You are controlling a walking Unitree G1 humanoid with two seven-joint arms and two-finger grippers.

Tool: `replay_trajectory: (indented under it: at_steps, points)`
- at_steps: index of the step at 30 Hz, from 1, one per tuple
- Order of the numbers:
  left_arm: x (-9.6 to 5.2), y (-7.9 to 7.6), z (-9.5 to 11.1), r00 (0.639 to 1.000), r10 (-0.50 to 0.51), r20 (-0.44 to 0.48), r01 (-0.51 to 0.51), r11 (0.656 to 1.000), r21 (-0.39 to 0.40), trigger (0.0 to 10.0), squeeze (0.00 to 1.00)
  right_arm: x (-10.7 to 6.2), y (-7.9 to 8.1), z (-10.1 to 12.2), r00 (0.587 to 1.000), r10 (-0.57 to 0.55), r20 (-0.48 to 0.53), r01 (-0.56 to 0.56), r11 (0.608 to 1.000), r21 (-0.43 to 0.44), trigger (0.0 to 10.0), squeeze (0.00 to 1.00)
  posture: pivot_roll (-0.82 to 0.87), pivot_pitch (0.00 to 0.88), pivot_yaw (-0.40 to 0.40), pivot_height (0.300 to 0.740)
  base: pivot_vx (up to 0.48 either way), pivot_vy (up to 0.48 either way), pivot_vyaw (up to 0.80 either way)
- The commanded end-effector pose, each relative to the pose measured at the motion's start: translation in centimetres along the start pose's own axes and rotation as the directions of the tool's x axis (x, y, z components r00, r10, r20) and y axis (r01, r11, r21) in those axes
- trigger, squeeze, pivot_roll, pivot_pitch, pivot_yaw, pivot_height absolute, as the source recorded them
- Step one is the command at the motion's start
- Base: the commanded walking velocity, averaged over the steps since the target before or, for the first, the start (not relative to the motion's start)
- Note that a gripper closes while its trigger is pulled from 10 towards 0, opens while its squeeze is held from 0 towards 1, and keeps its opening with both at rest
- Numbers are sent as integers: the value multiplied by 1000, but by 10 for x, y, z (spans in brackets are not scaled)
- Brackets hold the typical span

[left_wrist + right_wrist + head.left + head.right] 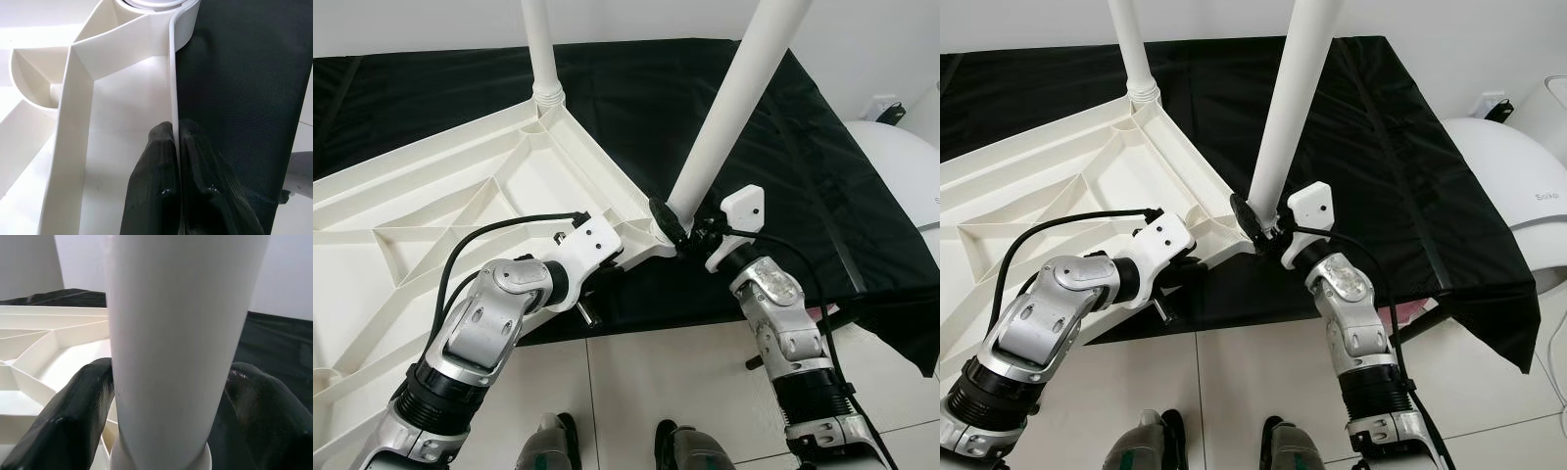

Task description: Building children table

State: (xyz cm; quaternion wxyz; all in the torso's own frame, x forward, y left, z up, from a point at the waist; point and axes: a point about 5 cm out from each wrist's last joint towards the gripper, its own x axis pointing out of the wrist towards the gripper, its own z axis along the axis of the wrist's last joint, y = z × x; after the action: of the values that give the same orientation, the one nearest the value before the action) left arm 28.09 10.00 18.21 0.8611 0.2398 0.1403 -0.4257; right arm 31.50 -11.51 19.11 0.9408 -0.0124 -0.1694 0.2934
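A white plastic table top (pixel 372 284) lies upside down on a black cloth (pixel 783 147), ribs facing up. One white leg (pixel 540 49) stands upright in the far corner socket. A second white leg (pixel 734 98) leans to the right at the near corner. My right gripper (pixel 683 227) is shut on its lower end, just above the socket; in the right wrist view the fingers (pixel 73 416) sit on both sides of the leg (pixel 171 333). My left gripper (pixel 176 132) is shut on the table top's thin rim (pixel 172 73), just left of that corner.
A rounded white appliance (pixel 1518 186) stands at the right, with a wall socket (pixel 886 108) behind it. The cloth hangs over the right front corner of the surface. Pale floor tiles (pixel 636 362) lie below, and my feet (pixel 680 446) show at the bottom edge.
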Motion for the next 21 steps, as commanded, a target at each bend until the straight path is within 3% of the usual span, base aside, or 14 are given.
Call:
replay_trajectory:
  at_steps: [1, 21]
  points:
    - [0, 1, 2, 999, 42, 3, -42, 999, 11, 10000, 0, -2, 0, 0, 1000, 25, 0, -25, 1000, 19, 10000, 0, -83, 192, -10, 740, 0, 0, 0]
    - [1, 0, 2, 999, 35, 5, -35, 999, 20, 10000, 0, -8, -19, 0, 984, 173, -37, -173, 985, 16, 10000, 0, -82, 182, -6, 740, 0, 0, 0]
